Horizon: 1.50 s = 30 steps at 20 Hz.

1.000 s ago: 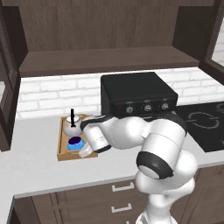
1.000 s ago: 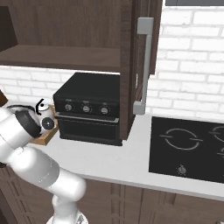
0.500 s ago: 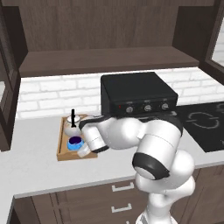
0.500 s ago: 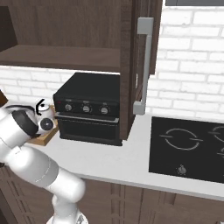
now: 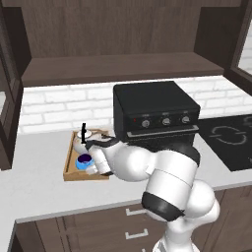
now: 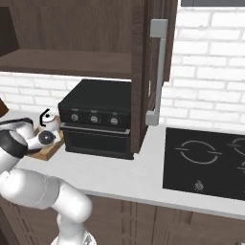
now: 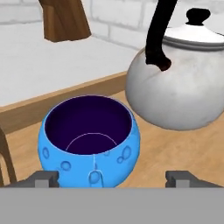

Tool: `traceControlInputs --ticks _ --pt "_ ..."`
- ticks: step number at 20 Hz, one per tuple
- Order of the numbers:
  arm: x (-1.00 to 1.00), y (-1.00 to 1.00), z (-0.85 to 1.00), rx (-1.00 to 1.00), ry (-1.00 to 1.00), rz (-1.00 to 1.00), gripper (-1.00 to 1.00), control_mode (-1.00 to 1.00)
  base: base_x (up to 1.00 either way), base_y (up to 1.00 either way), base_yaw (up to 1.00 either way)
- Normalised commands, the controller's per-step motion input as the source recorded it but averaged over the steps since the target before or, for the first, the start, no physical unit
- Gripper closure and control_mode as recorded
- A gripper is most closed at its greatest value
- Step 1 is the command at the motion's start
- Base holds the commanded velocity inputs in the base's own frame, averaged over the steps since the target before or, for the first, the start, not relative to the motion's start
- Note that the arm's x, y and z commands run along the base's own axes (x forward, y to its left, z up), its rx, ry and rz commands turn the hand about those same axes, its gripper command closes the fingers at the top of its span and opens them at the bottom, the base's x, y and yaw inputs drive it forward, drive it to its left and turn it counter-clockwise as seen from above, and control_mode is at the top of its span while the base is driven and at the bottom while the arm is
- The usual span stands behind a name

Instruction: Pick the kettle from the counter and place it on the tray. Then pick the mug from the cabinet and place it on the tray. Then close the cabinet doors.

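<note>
Hand opened, mug prob. released, tips cropped

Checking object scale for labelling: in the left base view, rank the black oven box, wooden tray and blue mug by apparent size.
1. Black oven-like box with knobs
2. Shallow light-wood tray
3. Small bright blue mug

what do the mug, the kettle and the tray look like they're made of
Mug: probably glazed ceramic, glossy blue with bubble-like dimples. Kettle: likely metal, a dull, mottled silvery body, brighter lid, black handle. Tray: looks like light wood, matte, with faint grain.
</note>
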Motion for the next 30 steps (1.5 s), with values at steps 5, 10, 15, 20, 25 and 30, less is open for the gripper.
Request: traceControlInputs --ticks 5,10,15,20,25,30 --pt "-0.04 0.00 0.33 0.00 0.00 -0.11 -1.00 -1.00 0.00 0.00 0.00" --pt "-0.01 -0.04 0.66 0.00 0.02 -0.10 -1.00 -1.00 0.00 0.00 0.00" --pt "0.00 -0.22 0.86 0.00 0.19 -0.04 -1.00 -1.00 0.00 0.00 0.00" --pt "-0.16 -0.18 0.55 -0.05 0.26 -0.02 -1.00 -1.00 0.00 0.00 0.00" --pt "-0.03 0.00 0.00 -0.05 0.10 -0.01 -1.00 -1.00 0.00 0.00 0.00" --pt "-0.12 0.00 0.00 -0.01 0.00 0.00 -1.00 -1.00 0.00 0.00 0.00"
